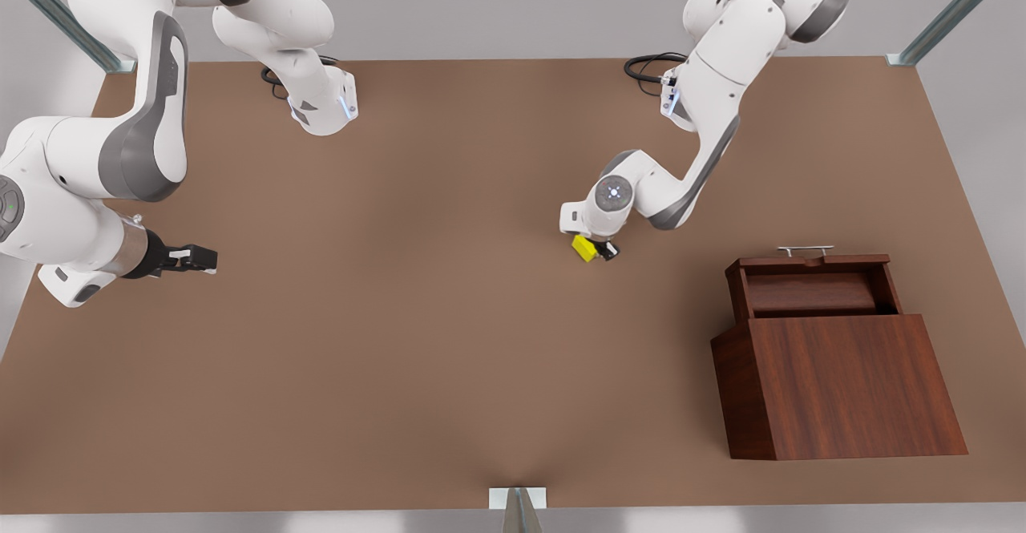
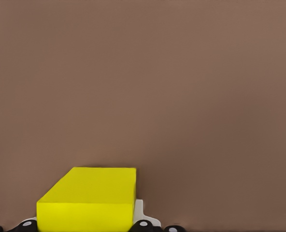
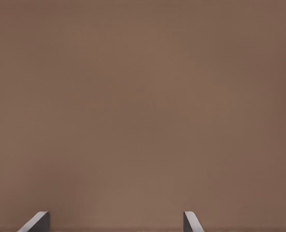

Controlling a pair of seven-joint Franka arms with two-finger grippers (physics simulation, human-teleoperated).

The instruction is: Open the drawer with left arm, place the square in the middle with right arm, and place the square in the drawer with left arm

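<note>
Left hand (image 1: 599,249) grips the square (image 1: 583,248) over the tabletop (image 1: 417,316).

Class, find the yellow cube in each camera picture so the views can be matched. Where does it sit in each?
Front view: the yellow cube lies mid-table at the left claw, which is on the front view's right.
Left wrist view: the cube sits between the claw's fingers, on the table.
Right wrist view: bare table, no cube.
Shared landmark: the brown table.
</note>
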